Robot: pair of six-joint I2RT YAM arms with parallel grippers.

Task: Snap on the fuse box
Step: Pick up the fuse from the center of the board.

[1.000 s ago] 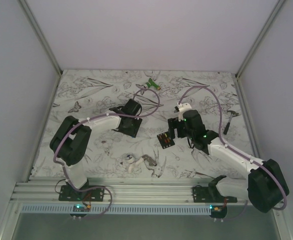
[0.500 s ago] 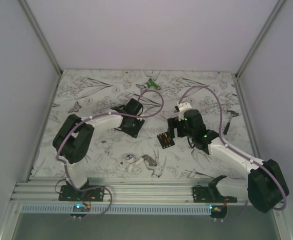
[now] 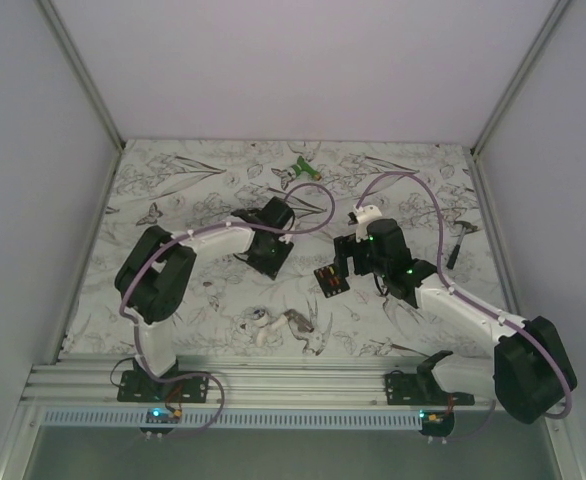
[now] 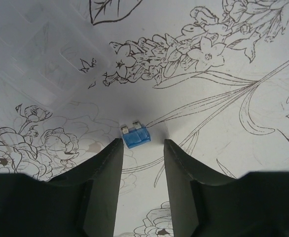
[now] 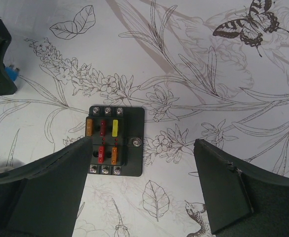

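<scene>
Your left wrist view, unlike the overhead, shows a small blue plastic fuse (image 4: 135, 137) just off the parted tips of the left end effector (image 4: 142, 142). The black square plastic fuse box (image 5: 116, 140) lies under the right end effector (image 5: 143, 143), whose fingers are spread wide.

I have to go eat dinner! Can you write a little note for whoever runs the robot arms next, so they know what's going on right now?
Left gripper: jaws open, a blue fuse on the table right at the tips, not clamped.
Right gripper: jaws wide open, hanging over the fuse box, holding nothing.
Done: coloured fuses sit in the box.
Left: the blue fuse is not in the box yet; a clear plastic piece lies near the left gripper, not on the box.
</scene>
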